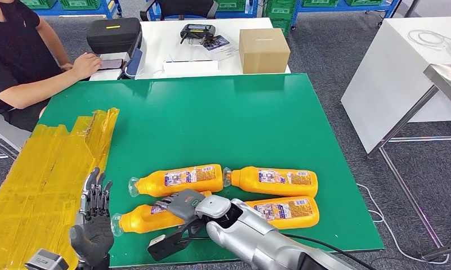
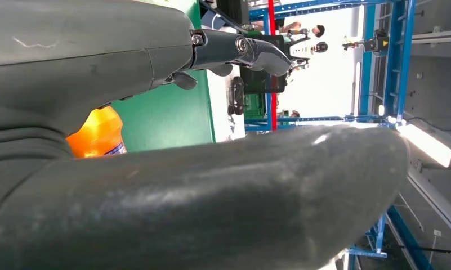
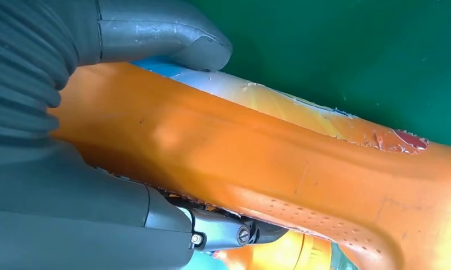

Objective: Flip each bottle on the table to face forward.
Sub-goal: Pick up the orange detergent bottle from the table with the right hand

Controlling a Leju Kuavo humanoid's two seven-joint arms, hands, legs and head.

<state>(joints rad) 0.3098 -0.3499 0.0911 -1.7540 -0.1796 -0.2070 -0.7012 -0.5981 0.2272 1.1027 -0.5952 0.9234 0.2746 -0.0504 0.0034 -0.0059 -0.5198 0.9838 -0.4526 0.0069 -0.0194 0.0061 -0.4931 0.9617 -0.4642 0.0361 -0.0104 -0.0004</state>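
Right hand (image 1: 184, 205) wrapped round near-left bottle (image 1: 138, 218), lower centre of head view, thumb and fingers closed on its body. Left hand (image 1: 93, 216) empty, fingers spread, lower left. Bottle to be rolled about long axis, label upward, neighbour bottles (image 1: 178, 179) left undisturbed.

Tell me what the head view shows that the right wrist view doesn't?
The head view alone shows the whole green table, four orange bottles, the left hand, a cardboard box and a seated person. The right wrist view alone shows the thumb pressing the label. Both share the right hand gripping the near-left bottle.
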